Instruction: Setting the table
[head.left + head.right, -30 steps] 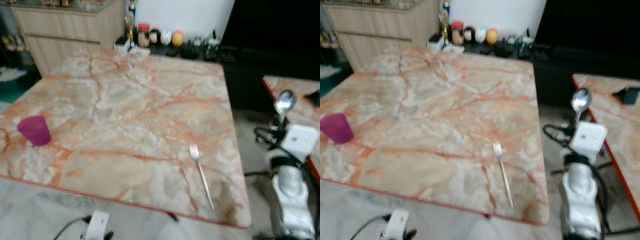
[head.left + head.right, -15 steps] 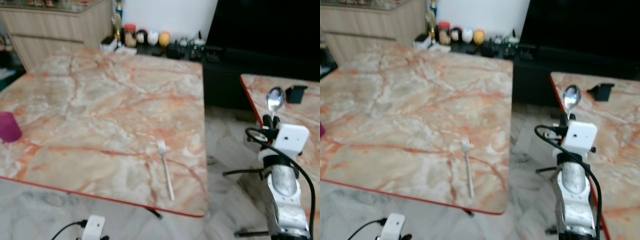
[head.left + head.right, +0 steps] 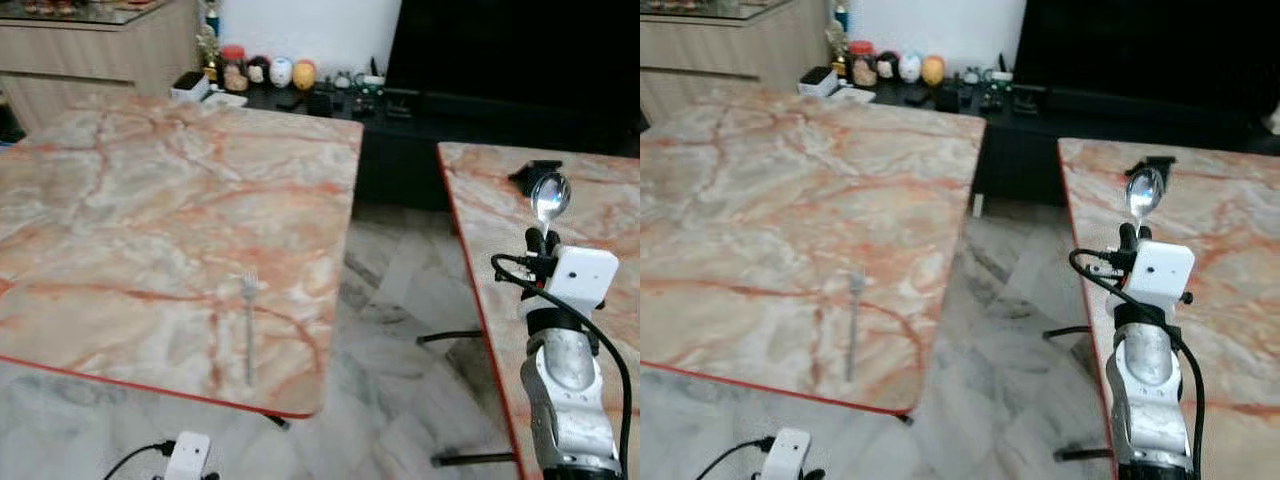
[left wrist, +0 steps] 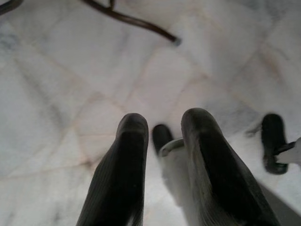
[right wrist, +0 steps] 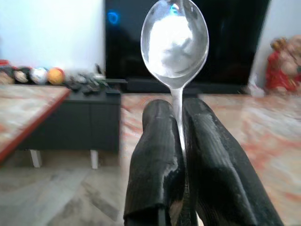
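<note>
Steel spoon (image 5: 175, 40) upright in right hand (image 5: 178, 117) | fork (image 3: 248, 325) near table (image 3: 120, 200) edge

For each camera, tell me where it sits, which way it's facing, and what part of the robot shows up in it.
Left eye: on the head, looking forward and down at two marble tables, a fork on the left table; the right arm shows, its right tool holding a spoon upright.
Right eye: beside it, the same scene.
Left wrist: on the left arm, looking down at floor tiles past the left tool, its fingers apart.
Right wrist: along the shut fingers towards a dark cabinet.
Shared: both eyes and the right wrist show the spoon.
</note>
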Motion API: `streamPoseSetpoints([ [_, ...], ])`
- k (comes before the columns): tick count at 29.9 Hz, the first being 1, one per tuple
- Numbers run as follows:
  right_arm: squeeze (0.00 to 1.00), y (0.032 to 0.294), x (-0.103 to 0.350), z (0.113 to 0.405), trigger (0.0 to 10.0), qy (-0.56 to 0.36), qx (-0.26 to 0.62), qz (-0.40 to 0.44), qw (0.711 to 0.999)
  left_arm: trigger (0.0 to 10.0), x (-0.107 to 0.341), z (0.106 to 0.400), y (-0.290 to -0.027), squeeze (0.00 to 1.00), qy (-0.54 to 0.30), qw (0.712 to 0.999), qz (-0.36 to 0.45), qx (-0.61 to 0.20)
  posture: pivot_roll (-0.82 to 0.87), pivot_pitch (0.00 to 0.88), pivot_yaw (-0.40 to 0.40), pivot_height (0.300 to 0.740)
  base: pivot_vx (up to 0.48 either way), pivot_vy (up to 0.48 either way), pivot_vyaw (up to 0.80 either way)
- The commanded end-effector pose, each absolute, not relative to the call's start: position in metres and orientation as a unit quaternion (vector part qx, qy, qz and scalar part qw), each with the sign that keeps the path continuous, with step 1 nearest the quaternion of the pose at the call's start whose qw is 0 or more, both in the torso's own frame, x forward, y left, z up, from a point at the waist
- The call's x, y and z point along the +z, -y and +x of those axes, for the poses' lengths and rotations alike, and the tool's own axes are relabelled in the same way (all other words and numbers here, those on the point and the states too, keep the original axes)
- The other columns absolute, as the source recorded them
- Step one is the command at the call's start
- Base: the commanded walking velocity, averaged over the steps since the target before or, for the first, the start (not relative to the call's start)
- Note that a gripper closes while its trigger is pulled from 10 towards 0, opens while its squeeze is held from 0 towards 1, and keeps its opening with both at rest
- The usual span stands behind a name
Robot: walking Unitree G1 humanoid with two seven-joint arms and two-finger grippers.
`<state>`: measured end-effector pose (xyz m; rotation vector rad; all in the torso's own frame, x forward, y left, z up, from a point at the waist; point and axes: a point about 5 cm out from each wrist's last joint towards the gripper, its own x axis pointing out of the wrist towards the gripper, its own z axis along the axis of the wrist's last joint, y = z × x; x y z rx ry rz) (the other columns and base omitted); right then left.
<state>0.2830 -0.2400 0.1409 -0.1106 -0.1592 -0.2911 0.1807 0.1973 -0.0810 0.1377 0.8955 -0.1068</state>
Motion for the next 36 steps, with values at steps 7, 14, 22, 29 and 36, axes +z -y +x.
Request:
streamPoseSetpoints([
  [7, 0.00, 0.2442, 0.1496, 0.2830, 10.0, 0.096, -0.150, -0.056, 0.982, 10.0, -0.0851, 0.1736, -0.1942, 0.00, -0.446, 0.891, 0.065, -0.058, 0.00, 0.000, -0.044, 0.740, 0.000, -0.344, 0.00],
  [14, 0.00, 0.2439, 0.1496, 0.2834, 10.0, 0.096, -0.151, -0.055, 0.982, 10.0, -0.0868, 0.1688, -0.1991, 0.00, -0.454, 0.887, 0.064, -0.046, 0.00, 0.000, -0.043, 0.740, 0.000, -0.099, 0.00],
  [22, 0.00, 0.2441, 0.1495, 0.2834, 10.0, 0.096, -0.151, -0.055, 0.982, 10.0, -0.0869, 0.1671, -0.2026, 0.00, -0.456, 0.887, 0.067, -0.043, 0.00, 0.000, -0.042, 0.740, 0.000, 0.000, 0.00],
  [29, 0.00, 0.2445, 0.1492, 0.2834, 10.0, 0.095, -0.151, -0.056, 0.982, 10.0, -0.0872, 0.1666, -0.2025, 0.00, -0.458, 0.885, 0.069, -0.046, 0.00, 0.000, -0.042, 0.740, 0.000, 0.000, 0.00],
  [36, 0.00, 0.2436, 0.1496, 0.2844, 10.0, 0.096, -0.150, -0.055, 0.982, 10.0, -0.0876, 0.1666, -0.2006, 0.00, -0.459, 0.885, 0.066, -0.046, 0.00, 0.000, -0.043, 0.740, 0.000, 0.000, 0.00],
])
